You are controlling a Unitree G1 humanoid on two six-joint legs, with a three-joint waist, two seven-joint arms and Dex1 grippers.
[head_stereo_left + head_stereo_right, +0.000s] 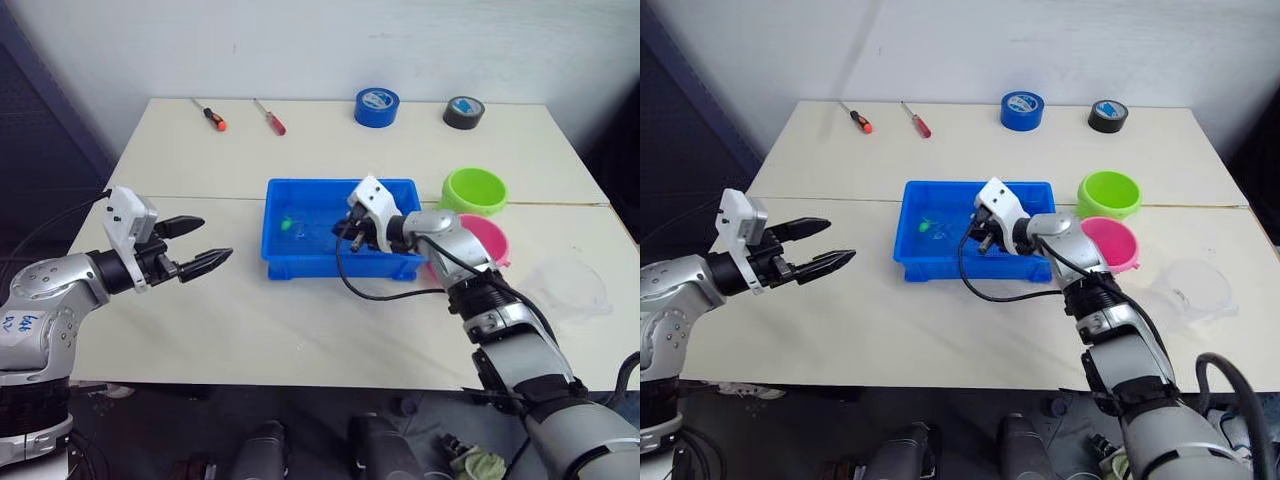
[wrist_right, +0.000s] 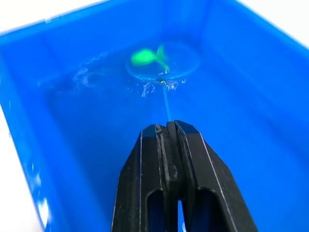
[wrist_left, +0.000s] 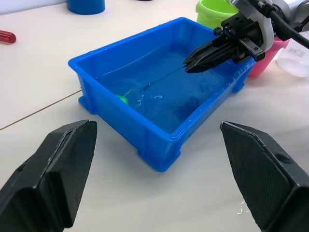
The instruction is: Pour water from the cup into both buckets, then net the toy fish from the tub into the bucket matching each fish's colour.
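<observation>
The blue tub (image 1: pixel 310 266) stands mid-table with water in it. My right gripper (image 2: pixel 166 126) reaches into it from the right, shut on the thin handle of the net (image 2: pixel 163 63). The net's hoop lies in the water around a green toy fish (image 2: pixel 144 57), near the tub's left end (image 1: pixel 288 225). Right of the tub stand the lime green bucket (image 1: pixel 474 190) and, nearer me, the pink bucket (image 1: pixel 492 238). The transparent cup (image 1: pixel 572 285) sits further right. My left gripper (image 1: pixel 215 240) hovers open and empty over the table, left of the tub.
Two screwdrivers (image 1: pixel 211 117) (image 1: pixel 271 118) lie at the table's far left. A blue tape roll (image 1: pixel 377 106) and a black tape roll (image 1: pixel 464 111) sit along the far edge. A black cable (image 1: pixel 380 293) loops in front of the tub.
</observation>
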